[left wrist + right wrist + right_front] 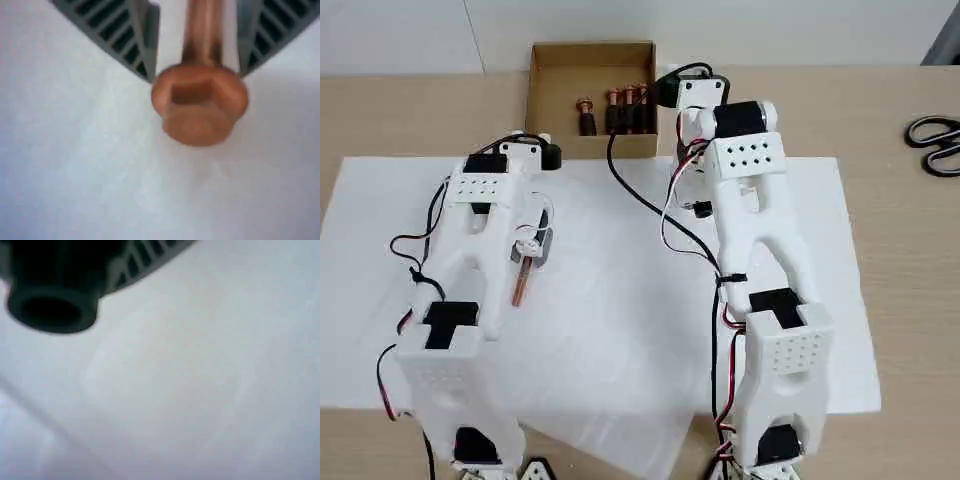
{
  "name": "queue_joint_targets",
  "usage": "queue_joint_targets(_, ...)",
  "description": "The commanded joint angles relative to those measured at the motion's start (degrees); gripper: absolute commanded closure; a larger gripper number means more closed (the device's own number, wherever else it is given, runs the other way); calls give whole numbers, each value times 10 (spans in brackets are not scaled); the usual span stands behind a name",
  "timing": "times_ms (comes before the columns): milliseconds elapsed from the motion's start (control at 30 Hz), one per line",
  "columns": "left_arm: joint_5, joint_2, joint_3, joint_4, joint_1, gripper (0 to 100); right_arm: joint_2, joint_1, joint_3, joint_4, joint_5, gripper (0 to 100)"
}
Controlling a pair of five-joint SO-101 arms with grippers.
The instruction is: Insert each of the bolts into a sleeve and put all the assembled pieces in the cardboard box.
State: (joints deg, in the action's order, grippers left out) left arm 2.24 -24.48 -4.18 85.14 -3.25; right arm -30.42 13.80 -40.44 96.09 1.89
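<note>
The left gripper (533, 250) is clenched on a copper bolt (523, 282). In the left wrist view its two grey ribbed fingers (117, 32) press against the shank from either side. The hexagonal flanged head sticks out just past the fingertips, towards the camera. In the high view the rest of the bolt hangs out beyond the fingers on the side towards the arm's base, slightly tilted, over the white foam sheet (610, 330) that lies under both arms.

Past the fingertips of both grippers, at the table's far edge, stands the cardboard box (592, 48), open at the top. Four assembled pieces (628, 110) lie inside it. Three are packed side by side near the wall closest to the right arm, and one lies a little apart towards the left.

The right gripper (699, 207) is grasping a black sleeve (50, 307). In the right wrist view the sleeve's open round mouth juts out beyond a ribbed grey finger (145, 260) that lies along its body, with the white sheet behind it. The second finger is hidden. The bolt and the sleeve are well apart, each in its own gripper.

Well to the outside of the right fingers, a pair of scissors (935, 145) lies on the bare wooden table (900, 260).
</note>
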Motion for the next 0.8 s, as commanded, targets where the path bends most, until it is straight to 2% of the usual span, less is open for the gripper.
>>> queue_joint_targets(0,4,2,-21,-11,-5,895,39,-6,-4,-1,3,995)
queue_joint_targets(400,2,-40,-20,-25,-4,897,39,-6,-4,-2,3,995)
queue_joint_targets(567,0,-59,-22,-26,-4,956,39,-6,-4,-2,3,995)
queue_joint_targets(767,-11,-58,-49,-13,-4,964,39,-6,-4,-2,3,995)
